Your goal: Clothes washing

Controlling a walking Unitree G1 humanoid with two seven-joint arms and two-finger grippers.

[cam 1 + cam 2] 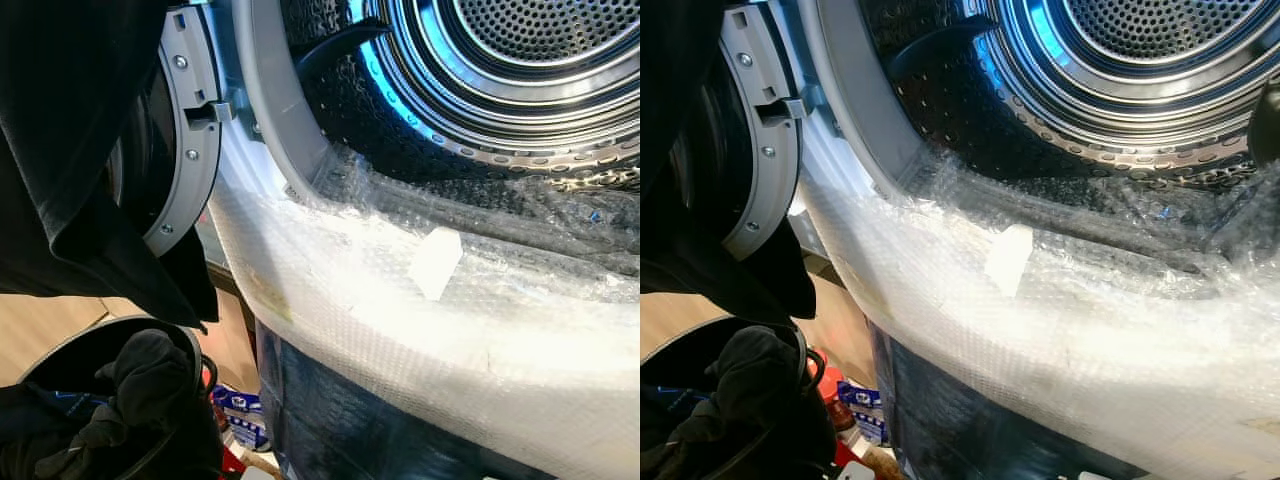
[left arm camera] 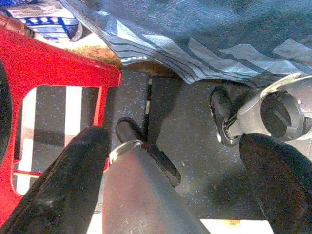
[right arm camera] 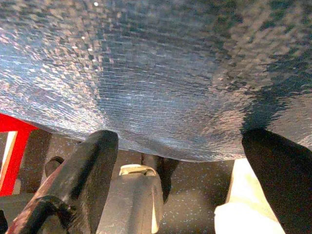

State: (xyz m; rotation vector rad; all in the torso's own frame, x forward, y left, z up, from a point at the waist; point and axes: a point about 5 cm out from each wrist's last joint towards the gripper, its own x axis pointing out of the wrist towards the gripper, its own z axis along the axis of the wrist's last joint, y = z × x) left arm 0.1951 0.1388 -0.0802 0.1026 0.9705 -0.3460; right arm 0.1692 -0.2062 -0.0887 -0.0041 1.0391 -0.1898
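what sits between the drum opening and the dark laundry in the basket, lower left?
In the left eye view: the bubble wrap draped over the washer's front rim lies between the drum and the basket of dark clothes.

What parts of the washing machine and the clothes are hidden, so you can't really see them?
- Washing machine door: eye views; black cloth hanging in front covers most of it.
- Drum: eye views; top cut off by the picture edge.
- Machine front: bubble wrap covers it.
- Laundry basket: left eye view; dark clothes fill it, so single items cannot be told apart.
- Red stool: left wrist view; cut off by the edge.
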